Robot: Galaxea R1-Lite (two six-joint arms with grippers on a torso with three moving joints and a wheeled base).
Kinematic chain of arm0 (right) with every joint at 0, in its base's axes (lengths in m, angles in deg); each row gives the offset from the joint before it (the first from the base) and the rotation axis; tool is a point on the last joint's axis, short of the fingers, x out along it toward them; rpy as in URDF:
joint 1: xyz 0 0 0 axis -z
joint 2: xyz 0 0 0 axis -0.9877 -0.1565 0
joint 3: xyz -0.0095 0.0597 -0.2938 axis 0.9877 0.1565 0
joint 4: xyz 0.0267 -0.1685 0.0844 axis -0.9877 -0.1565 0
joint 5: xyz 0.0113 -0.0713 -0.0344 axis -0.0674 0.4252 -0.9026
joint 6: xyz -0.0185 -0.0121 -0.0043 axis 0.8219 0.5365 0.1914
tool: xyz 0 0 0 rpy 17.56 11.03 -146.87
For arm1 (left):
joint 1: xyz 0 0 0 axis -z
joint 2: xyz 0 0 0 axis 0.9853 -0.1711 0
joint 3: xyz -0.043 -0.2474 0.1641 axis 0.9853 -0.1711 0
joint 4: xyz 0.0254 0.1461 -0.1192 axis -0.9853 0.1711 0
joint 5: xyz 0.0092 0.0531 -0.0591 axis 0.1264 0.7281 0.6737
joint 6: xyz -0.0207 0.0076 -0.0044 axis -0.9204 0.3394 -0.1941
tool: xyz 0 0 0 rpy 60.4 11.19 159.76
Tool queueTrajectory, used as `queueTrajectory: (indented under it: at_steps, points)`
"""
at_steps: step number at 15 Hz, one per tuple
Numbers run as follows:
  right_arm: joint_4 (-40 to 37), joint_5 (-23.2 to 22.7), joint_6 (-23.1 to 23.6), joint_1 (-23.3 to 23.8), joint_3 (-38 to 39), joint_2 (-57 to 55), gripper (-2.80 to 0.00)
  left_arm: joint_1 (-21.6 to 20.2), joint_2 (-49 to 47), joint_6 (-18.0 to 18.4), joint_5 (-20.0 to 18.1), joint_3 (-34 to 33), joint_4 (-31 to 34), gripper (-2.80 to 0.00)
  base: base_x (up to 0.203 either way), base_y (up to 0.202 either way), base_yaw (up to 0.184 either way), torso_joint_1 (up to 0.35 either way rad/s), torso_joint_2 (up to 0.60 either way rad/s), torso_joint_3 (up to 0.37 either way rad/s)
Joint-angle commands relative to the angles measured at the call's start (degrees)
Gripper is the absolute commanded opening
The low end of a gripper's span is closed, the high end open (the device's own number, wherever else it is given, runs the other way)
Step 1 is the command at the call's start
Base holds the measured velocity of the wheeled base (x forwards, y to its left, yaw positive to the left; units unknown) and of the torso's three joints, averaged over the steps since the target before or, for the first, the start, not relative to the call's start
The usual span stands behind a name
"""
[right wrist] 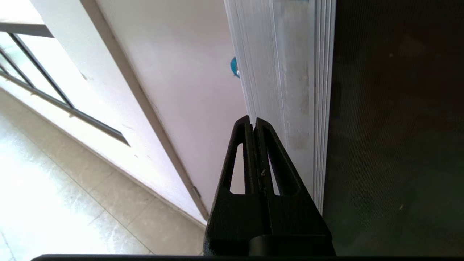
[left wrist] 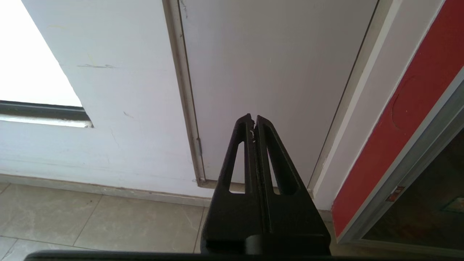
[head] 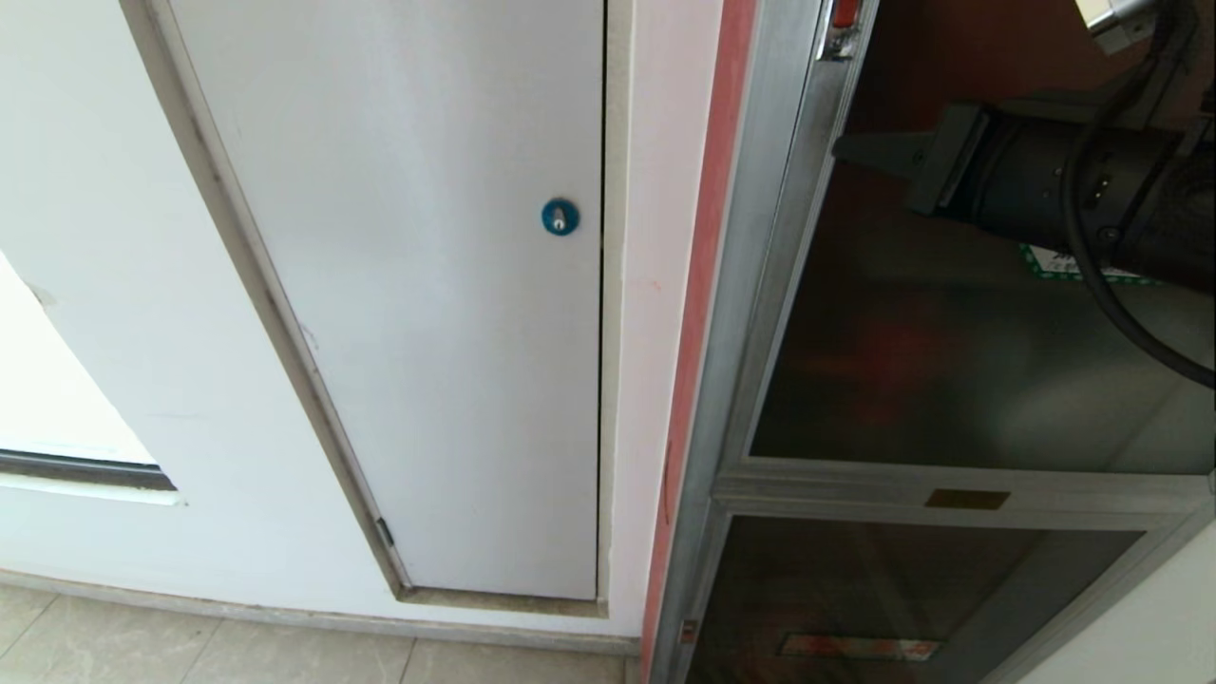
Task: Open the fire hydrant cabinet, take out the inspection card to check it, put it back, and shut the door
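Head view: cabinet (head: pixel 760 285), silver-framed, at right; door (head: pixel 950 380) of dark glass looks closed, so the card is unseen. White panel (head: pixel 408 285) with blue lock (head: pixel 560 217) alongside. Right gripper (head: pixel 845 149) at the door's left edge, likely to pry it.

Left wrist view: left gripper (left wrist: pixel 253 121) closed, empty, idle, facing the white panel.

Right wrist view: right gripper (right wrist: pixel 252 123) closed, empty, tip beside the frame.

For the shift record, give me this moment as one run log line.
stage: reaching for door | right gripper: fingers shut, empty, tips at door's silver frame edge | left gripper: shut, parked toward white panel | card: not visible
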Motion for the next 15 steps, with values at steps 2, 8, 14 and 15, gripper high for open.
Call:
queueTrajectory:
  at_steps: [2, 8, 14, 15]
  points:
    - [-0.58, -0.09, 0.06, -0.18, -2.07, 1.11, -2.80, -0.02, 0.01, -0.05, 0.04, -1.05, -0.03, -2.80, 0.000, 0.000, 0.000, 0.000, 0.00, 0.000]
    - [-5.58, -0.24, 0.09, -0.18, -9.80, 0.68, -2.80, -0.02, 0.01, -0.05, 0.04, -1.05, -0.03, -2.80, 0.000, 0.000, 0.000, 0.000, 0.00, 0.000]
    - [-7.17, -0.38, 0.06, -0.18, -19.11, -2.01, -2.80, -0.02, 0.01, -0.05, 0.04, -1.05, -0.03, -2.80, 0.000, 0.000, 0.000, 0.000, 0.00, 0.000]
    - [-7.19, -0.36, 0.06, -0.16, -20.65, -2.58, -2.80, -0.02, 0.01, -0.05, 0.04, -1.05, -0.05, -2.80, 0.000, 0.000, 0.000, 0.000, 0.00, 0.000]
